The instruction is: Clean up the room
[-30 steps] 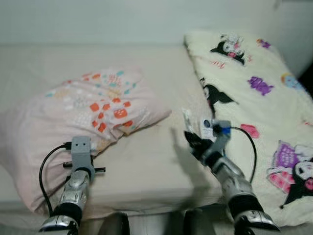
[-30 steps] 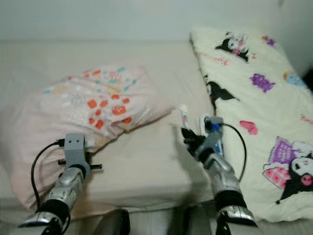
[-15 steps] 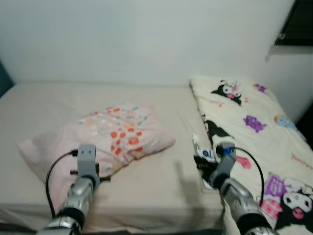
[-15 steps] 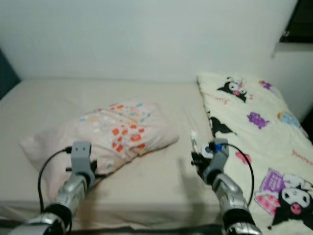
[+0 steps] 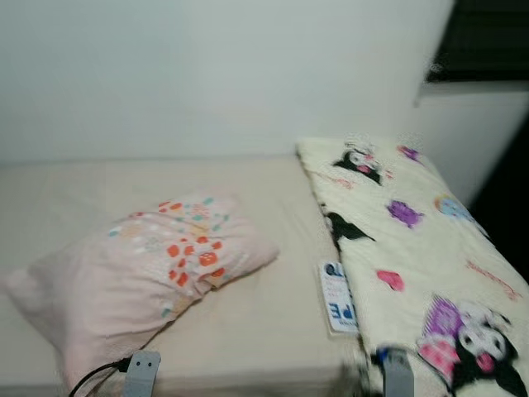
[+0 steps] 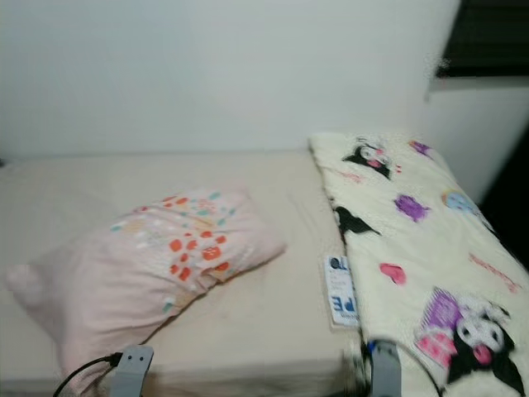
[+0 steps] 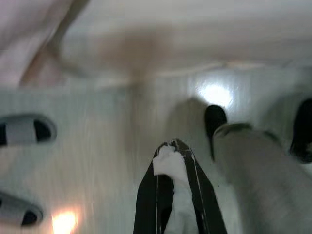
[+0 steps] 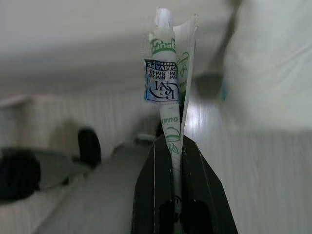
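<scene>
Bed (image 5: 273,207), pillow (image 5: 140,273); wrapper (image 8: 168,97) in right claw (image 8: 171,146).

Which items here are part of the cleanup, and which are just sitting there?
Job:
white scrap, pinched in left gripper
green-printed wrapper, pinched in right gripper
flat white packet on bed, probably next

Lying about:
pink pillow
cartoon blanket
slippers on floor

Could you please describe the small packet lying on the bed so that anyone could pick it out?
Start at the bed and find the cartoon blanket on its right. At that blanket's left edge lies a flat white packet with blue print, smaller than the floral pillow.
</scene>
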You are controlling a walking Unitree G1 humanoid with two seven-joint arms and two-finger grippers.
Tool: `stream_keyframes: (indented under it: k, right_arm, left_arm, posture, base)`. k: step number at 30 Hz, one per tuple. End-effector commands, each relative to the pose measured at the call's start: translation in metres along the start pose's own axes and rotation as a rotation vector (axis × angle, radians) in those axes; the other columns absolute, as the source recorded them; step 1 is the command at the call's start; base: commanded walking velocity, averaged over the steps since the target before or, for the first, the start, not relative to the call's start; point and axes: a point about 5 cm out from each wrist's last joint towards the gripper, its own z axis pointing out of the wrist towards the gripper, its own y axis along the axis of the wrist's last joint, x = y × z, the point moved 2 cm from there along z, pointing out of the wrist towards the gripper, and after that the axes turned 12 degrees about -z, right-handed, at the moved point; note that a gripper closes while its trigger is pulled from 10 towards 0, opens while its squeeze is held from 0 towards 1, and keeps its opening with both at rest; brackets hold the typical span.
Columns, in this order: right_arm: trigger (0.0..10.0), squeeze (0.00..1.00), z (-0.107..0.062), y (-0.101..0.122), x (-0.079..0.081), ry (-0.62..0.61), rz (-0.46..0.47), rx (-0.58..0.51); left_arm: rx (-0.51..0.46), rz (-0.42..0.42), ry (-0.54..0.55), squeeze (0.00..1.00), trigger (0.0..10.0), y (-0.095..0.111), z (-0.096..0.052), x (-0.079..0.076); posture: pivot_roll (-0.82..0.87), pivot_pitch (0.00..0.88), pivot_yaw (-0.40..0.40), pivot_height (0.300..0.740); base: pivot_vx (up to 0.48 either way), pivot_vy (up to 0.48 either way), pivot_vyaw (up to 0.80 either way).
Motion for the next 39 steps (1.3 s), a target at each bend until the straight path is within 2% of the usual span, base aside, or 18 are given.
stream_keyframes:
  k: [1, 2, 4, 10, 12, 15, 22, 24, 32, 39]
  right_arm:
    - [10.0, 0.00, -0.003, -0.024, 0.005, -0.002, -0.003, 0.082]
    - [10.0, 0.00, -0.003, -0.024, 0.005, -0.002, -0.003, 0.082]
    - [10.0, 0.00, -0.010, -0.051, 0.007, -0.005, -0.037, 0.173]
    - [10.0, 0.00, -0.010, -0.054, 0.008, -0.014, -0.051, 0.177]
    - [10.0, 0.00, -0.010, -0.055, 0.012, -0.017, -0.064, 0.173]
    - [10.0, 0.00, -0.010, -0.057, 0.014, -0.016, -0.073, 0.175]
    - [10.0, 0.00, -0.008, -0.052, 0.014, -0.016, -0.088, 0.162]
    - [10.0, 0.00, -0.006, -0.042, 0.010, -0.024, -0.094, 0.136]
    - [10.0, 0.00, -0.003, -0.027, 0.003, -0.045, -0.101, 0.095]
    - [10.0, 0.00, -0.001, -0.016, 0.002, -0.033, -0.157, 0.078]
  left_arm:
    - [0.044, 0.035, 0.005, 0.00, 10.0, -0.012, -0.002, 0.006]
    - [0.044, 0.035, 0.005, 0.00, 10.0, -0.012, -0.002, 0.006]
    - [0.048, 0.114, -0.008, 0.00, 10.0, -0.015, -0.002, 0.005]
    - [0.030, 0.142, -0.023, 0.00, 10.0, -0.009, -0.001, 0.004]
    - [0.007, 0.208, -0.057, 0.00, 10.0, 0.001, 0.000, -0.003]
    - [-0.005, 0.218, -0.068, 0.00, 10.0, 0.005, 0.000, -0.006]
    - [-0.015, 0.231, -0.071, 0.00, 10.0, 0.009, 0.001, -0.008]
    - [-0.009, 0.242, -0.073, 0.00, 10.0, 0.005, 0.000, -0.008]
    - [0.011, 0.255, -0.065, 0.00, 10.0, -0.002, 0.000, -0.005]
    - [0.012, 0.243, -0.067, 0.00, 10.0, -0.004, -0.001, -0.007]
  posture:
    - [0.05, 0.000, -0.010, 0.721]
    - [0.05, 0.000, -0.010, 0.721]
    - [0.05, 0.000, -0.009, 0.721]
    - [0.05, 0.000, 0.003, 0.721]
    - [0.05, 0.000, 0.007, 0.721]
    - [0.05, 0.000, 0.008, 0.721]
    - [0.06, 0.000, 0.010, 0.721]
    - [0.06, 0.000, 0.012, 0.721]
    - [0.07, 0.000, 0.010, 0.721]
    - [0.08, 0.000, 0.002, 0.721]
  base:
    - [-0.469, 0.000, 0.77]
    - [-0.469, 0.000, 0.77]
    - [-0.480, 0.000, 0.77]
    - [-0.160, 0.000, 0.77]
    - [0.000, 0.000, 0.77]
    - [0.000, 0.000, 0.77]
    - [0.000, 0.000, 0.77]
    - [0.000, 0.000, 0.77]
    - [0.000, 0.000, 0.77]
    - [0.000, 0.000, 0.77]
